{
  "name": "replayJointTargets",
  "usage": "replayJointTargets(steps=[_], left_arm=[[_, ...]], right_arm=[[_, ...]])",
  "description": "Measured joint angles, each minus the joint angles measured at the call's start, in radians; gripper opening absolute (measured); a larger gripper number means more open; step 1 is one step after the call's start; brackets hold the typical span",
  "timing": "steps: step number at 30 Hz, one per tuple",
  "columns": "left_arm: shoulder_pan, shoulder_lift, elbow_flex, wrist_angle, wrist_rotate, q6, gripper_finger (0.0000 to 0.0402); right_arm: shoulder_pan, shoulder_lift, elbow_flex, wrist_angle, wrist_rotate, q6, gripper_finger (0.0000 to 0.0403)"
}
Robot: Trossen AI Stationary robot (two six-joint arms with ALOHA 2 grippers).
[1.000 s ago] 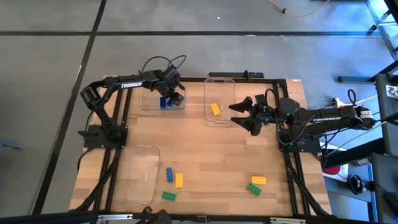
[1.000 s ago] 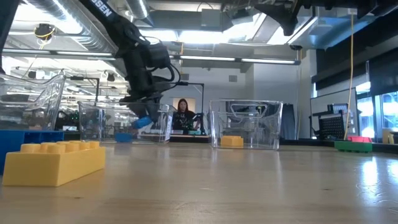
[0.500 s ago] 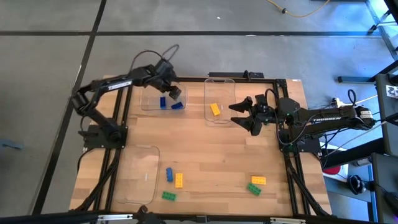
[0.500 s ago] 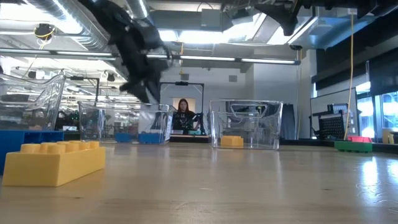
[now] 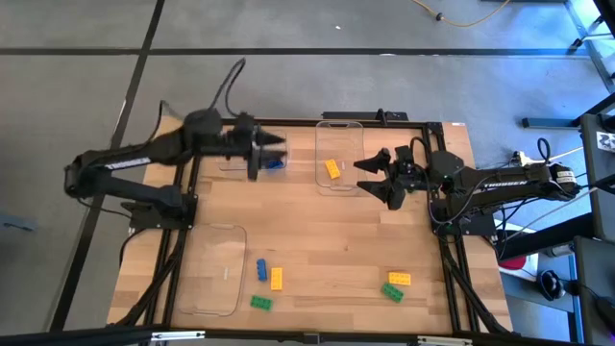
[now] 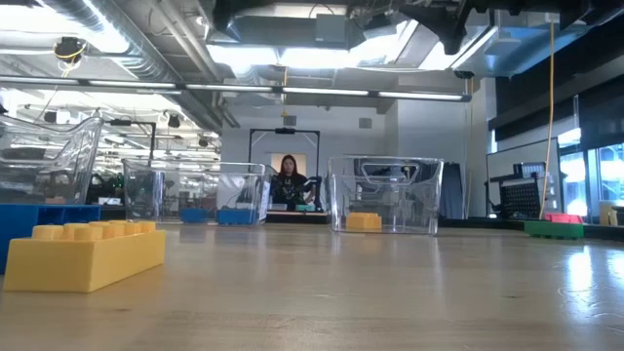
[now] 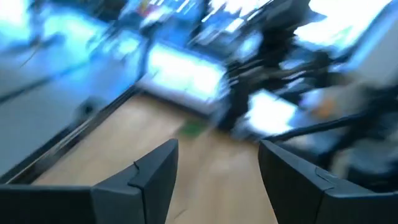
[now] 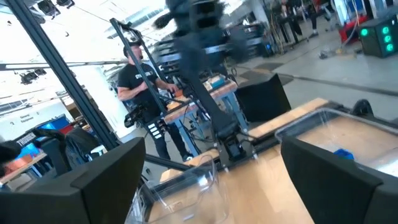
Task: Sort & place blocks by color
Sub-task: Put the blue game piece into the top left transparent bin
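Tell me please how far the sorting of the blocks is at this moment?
Done: two blue blocks lie in the far-left tray, one yellow block in the middle tray. In hand: nothing; the left gripper is open beside the blue tray, the right gripper waits open near the yellow one. Left: five blocks on the table's near side, and the near-left tray holds none.
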Motion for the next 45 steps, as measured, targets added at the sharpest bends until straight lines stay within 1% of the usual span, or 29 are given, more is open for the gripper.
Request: replayJointTargets(steps=[2, 5, 8, 12, 26, 28, 30, 31, 33, 35, 38, 41, 43, 45], left_arm=[[-0.087, -0.017, -0.06, 0.158, -0.039, -0.004, 0.0213], [-0.182, -0.029, -0.158, 0.371, -0.097, 0.015, 0.0213], [-0.232, -0.035, -0.231, 0.487, -0.139, 0.038, 0.0213], [-0.249, -0.033, -0.261, 0.501, -0.177, 0.052, 0.0213], [-0.249, -0.034, -0.257, 0.5, -0.178, 0.071, 0.0213], [-0.249, -0.034, -0.257, 0.5, -0.178, 0.056, 0.0213], [-0.249, -0.034, -0.257, 0.495, -0.172, 0.009, 0.0213], [-0.249, -0.034, -0.254, 0.477, -0.158, -0.008, 0.0213], [-0.25, -0.028, -0.225, 0.372, -0.12, -0.013, 0.0213], [-0.264, -0.016, -0.173, 0.203, -0.088, -0.011, 0.0213], [-0.303, 0.03, -0.06, -0.07, -0.062, 0.0, 0.0213], [-0.367, 0.112, 0.063, -0.346, -0.05, 0.015, 0.0213], [-0.419, 0.176, 0.137, -0.499, -0.048, 0.015, 0.0213], [-0.474, 0.248, 0.205, -0.614, -0.053, 0.001, 0.0213]], right_arm=[[0.0, 0.0, 0.0, 0.02, 0.0, -0.02, 0.0378], [0.0, 0.0, 0.0, 0.064, 0.0, -0.048, 0.0378], [0.0, 0.0, 0.001, 0.093, -0.008, -0.077, 0.0378], [0.0, 0.0, 0.001, 0.099, -0.009, -0.08, 0.0378], [0.0, 0.0, 0.001, 0.099, -0.009, -0.074, 0.0378], [0.0, 0.0, 0.001, 0.099, -0.009, -0.074, 0.0378], [0.0, 0.0, 0.001, 0.099, -0.009, -0.073, 0.0378], [0.0, 0.0, 0.001, 0.098, -0.009, -0.072, 0.0378], [0.0, 0.0, 0.001, 0.098, -0.009, -0.072, 0.0378], [0.0, 0.0, 0.001, 0.096, -0.009, -0.073, 0.0378], [0.0, 0.0, 0.001, 0.09, -0.008, -0.071, 0.0378], [0.0, -0.001, 0.001, 0.077, 0.007, -0.07, 0.0378], [0.0, -0.001, 0.001, 0.073, 0.01, -0.071, 0.0378], [0.0, -0.001, 0.001, 0.069, 0.01, -0.074, 0.0378]])
